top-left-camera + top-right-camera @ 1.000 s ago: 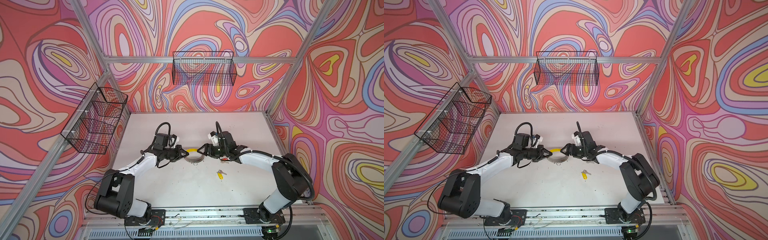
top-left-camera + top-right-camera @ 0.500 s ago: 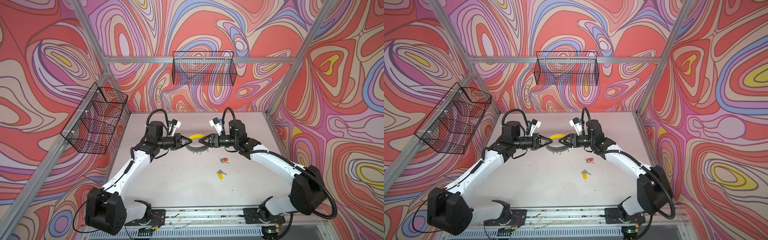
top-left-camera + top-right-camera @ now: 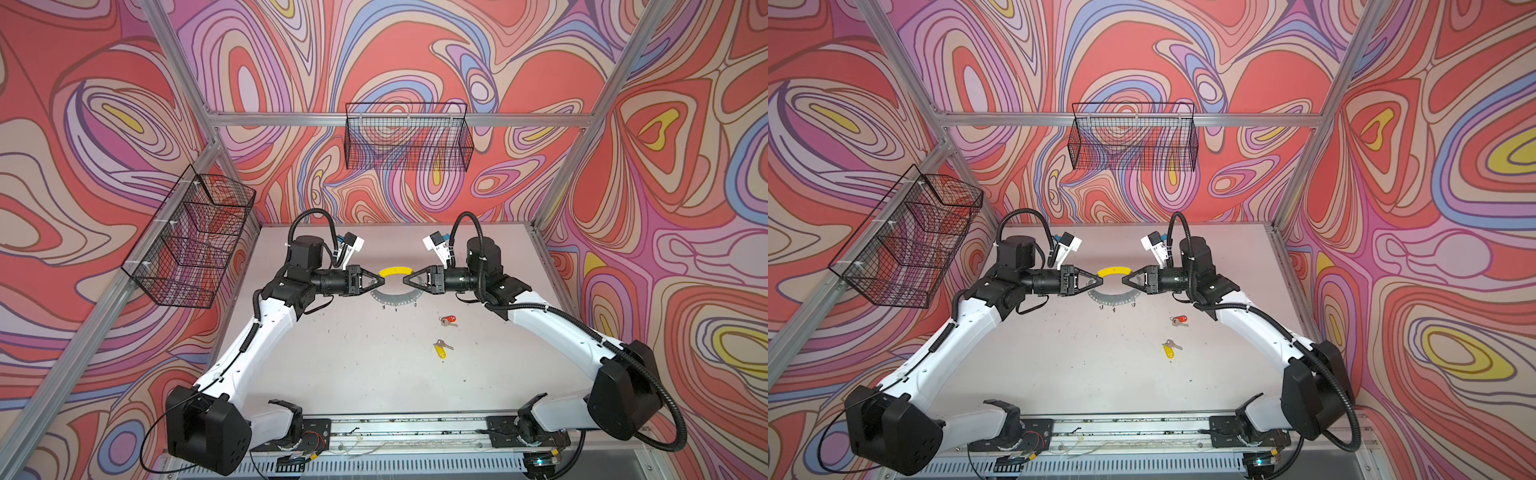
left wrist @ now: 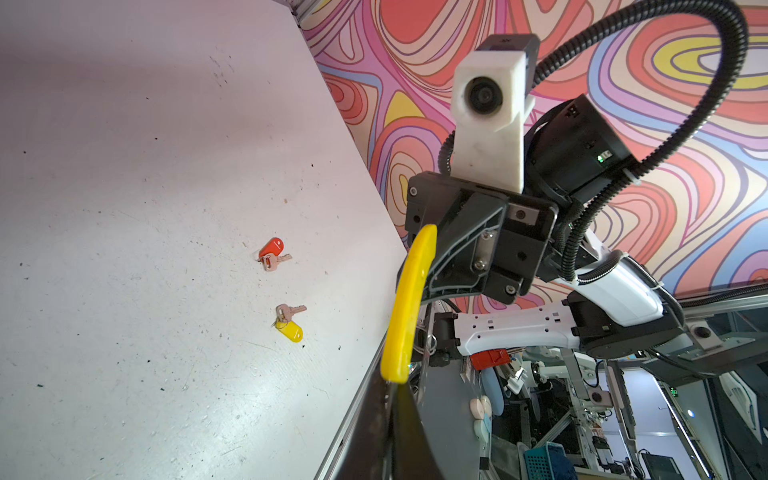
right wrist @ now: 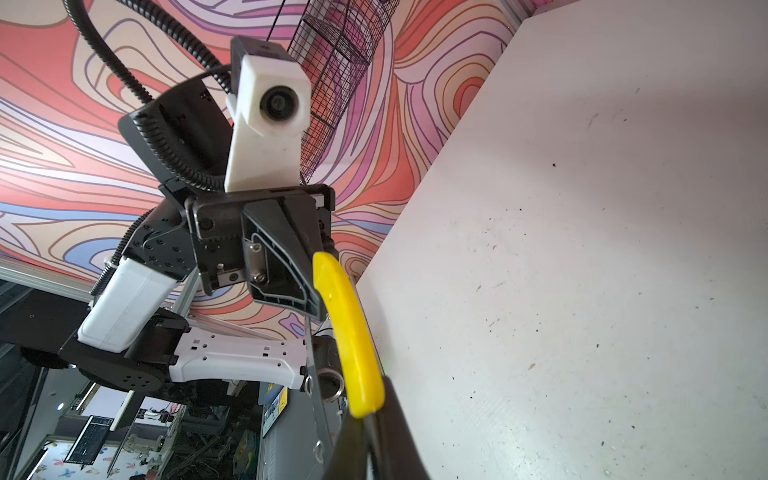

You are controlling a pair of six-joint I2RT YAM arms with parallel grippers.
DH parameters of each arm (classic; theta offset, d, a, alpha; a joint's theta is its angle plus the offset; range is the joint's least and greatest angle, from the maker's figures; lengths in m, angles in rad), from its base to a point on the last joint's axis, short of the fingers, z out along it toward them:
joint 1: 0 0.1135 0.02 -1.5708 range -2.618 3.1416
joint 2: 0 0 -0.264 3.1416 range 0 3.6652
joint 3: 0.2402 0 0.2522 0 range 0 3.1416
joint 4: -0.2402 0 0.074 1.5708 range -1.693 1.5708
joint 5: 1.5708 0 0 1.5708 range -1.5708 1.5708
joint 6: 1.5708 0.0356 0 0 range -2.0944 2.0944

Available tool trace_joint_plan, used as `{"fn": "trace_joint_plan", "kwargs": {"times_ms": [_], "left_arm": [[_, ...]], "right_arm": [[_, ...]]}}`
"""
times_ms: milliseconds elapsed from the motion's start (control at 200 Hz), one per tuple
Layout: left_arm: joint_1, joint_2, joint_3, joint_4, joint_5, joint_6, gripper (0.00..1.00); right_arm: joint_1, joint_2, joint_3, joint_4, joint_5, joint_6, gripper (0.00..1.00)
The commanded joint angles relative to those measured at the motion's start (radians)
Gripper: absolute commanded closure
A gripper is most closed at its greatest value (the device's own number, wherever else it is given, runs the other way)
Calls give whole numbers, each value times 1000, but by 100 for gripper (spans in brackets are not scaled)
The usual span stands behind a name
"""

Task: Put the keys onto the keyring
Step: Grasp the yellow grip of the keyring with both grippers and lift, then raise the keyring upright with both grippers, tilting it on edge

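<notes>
The keyring (image 3: 395, 297) (image 3: 1113, 297) hangs in the air above the table's middle, its yellow arc (image 3: 394, 271) toward the back and small wire rings dangling from the grey part. My left gripper (image 3: 381, 282) (image 3: 1100, 281) is shut on its left edge. My right gripper (image 3: 405, 280) (image 3: 1124, 280) is shut on its right edge. Both wrist views show the yellow arc (image 4: 409, 307) (image 5: 347, 332) running out of the closed fingers of the left gripper (image 4: 392, 386) and the right gripper (image 5: 370, 415). The keys lie on the table to the front right: one with a red tag (image 3: 448, 320) (image 4: 271, 249), one with a yellow tag (image 3: 440, 351) (image 4: 289, 330).
The white table (image 3: 353, 374) is fenced by aluminium posts and patterned walls. A black wire basket (image 3: 409, 141) hangs on the back wall, another wire basket (image 3: 191, 241) on the left wall. Both arms stretch inward from their bases at the front edge.
Both arms rose from low over the table, lifting the keyring into the air. The right gripper closed on the ring's right edge. The red-tagged key stays on the table.
</notes>
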Motion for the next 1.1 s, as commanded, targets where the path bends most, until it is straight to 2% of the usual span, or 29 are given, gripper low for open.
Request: {"fn": "trace_joint_plan", "kwargs": {"times_ms": [0, 50, 100, 180, 220, 250, 391, 506, 601, 671, 936, 1097], "left_arm": [[4, -18, 37, 29, 11, -59, 100], [5, -28, 35, 72, 15, -94, 100], [9, -40, 30, 118, 17, -129, 79], [9, -72, 3, 196, 9, -188, 54], [10, -93, -21, 246, 2, -221, 43], [14, -109, -35, 272, -7, -238, 39], [55, -185, -126, 371, -87, -331, 34], [64, -241, -268, 561, -185, -456, 30], [63, -238, -340, 715, -188, -536, 30], [47, -239, -357, 781, -189, -545, 30], [-50, -194, -360, 1044, -218, -556, 33], [-91, -128, -307, 1020, -227, -530, 32]], "right_arm": [[14, -47, -12, 93, -6, 19, 100], [14, -60, -21, 153, 8, 63, 100], [14, -74, -36, 230, 33, 123, 100], [14, -91, -61, 344, 74, 207, 100], [14, -96, -72, 397, 93, 246, 100], [15, -98, -81, 439, 106, 276, 100], [14, -109, -96, 528, 183, 330, 100], [14, -98, -103, 620, 236, 369, 100], [14, -63, -114, 756, 256, 455, 100], [15, -45, -118, 814, 276, 483, 100], [31, 2, -93, 822, 310, 461, 100], [48, 32, -96, 889, 313, 492, 100]]}}
